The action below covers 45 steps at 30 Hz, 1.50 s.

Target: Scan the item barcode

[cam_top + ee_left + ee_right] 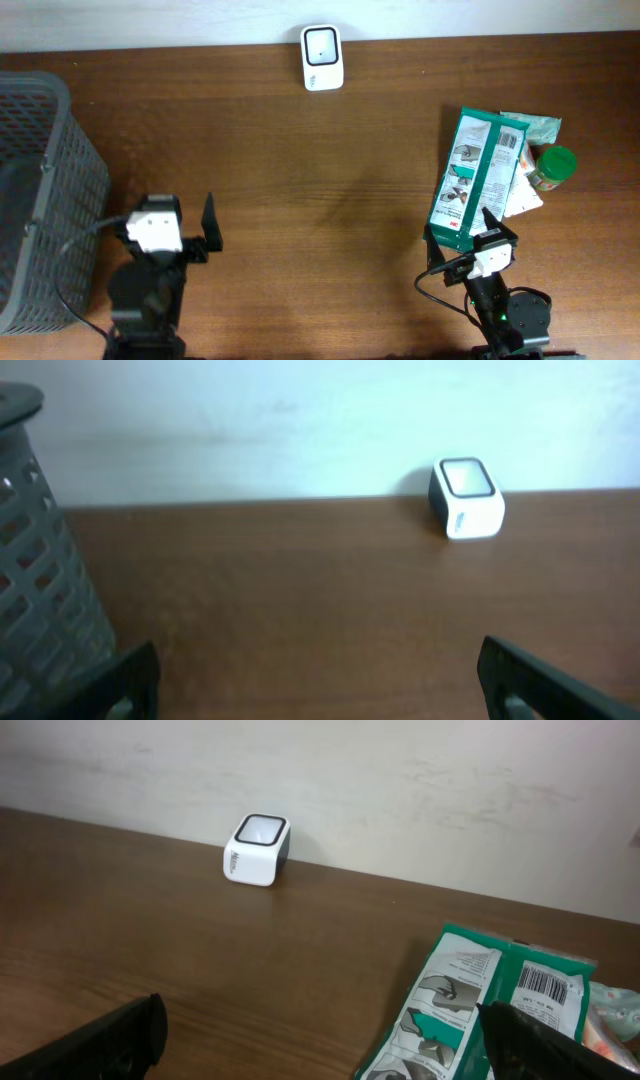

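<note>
Both wide open and empty: left gripper [330, 695], right gripper [320, 1020].
Just ahead of right gripper: green carton [468, 178] lying flat, barcode [545, 982] face up, green-lidded jar [553, 167] to its right. Far ahead, between both: white barcode scanner [322, 57]. Left of left gripper: grey basket [40, 200].

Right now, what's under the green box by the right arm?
A pale packet and a white pack poke out from beneath the green box on its right; anything else under it is hidden.
</note>
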### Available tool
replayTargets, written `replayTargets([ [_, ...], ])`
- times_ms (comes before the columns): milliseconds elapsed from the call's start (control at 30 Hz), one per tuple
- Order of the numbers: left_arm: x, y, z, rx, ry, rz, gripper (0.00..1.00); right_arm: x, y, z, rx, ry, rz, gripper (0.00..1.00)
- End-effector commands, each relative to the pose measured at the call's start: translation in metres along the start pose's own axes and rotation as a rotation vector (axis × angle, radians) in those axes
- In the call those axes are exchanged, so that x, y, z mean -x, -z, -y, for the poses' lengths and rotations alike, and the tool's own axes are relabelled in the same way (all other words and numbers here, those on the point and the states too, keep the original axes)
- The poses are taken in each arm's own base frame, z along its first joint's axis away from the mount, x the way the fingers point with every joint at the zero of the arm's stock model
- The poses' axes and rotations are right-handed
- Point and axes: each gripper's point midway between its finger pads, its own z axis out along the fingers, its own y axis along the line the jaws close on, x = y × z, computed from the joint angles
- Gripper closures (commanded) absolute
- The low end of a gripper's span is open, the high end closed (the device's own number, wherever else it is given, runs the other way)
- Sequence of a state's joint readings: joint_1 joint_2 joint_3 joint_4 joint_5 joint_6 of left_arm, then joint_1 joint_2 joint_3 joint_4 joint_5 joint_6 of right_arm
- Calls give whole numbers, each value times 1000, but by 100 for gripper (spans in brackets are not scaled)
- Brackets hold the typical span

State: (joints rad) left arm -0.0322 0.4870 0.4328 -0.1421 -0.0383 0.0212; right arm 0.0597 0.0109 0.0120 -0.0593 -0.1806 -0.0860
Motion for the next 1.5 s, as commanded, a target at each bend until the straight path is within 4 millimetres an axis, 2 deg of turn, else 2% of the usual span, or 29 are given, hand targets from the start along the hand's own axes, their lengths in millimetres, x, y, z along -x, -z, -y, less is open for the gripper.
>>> replayTargets([
  [0, -32, 5, -2, 14, -54, 64, 1, -3, 0, 0, -3, -1, -4, 2],
  [133, -59, 10, -2, 22, -102, 140, 1, -3, 0, 0, -3, -1, -4, 2],
  [233, -66, 14, -2, 30, -132, 181, 1, -3, 0, 0, -3, -1, -4, 1],
  [367, -84, 14, -2, 30, -239, 112, 1, -3, 0, 0, -3, -1, -4, 2],
  [1467, -83, 14, -1, 27, -236, 116, 1, -3, 0, 0, -3, -1, -4, 2],
])
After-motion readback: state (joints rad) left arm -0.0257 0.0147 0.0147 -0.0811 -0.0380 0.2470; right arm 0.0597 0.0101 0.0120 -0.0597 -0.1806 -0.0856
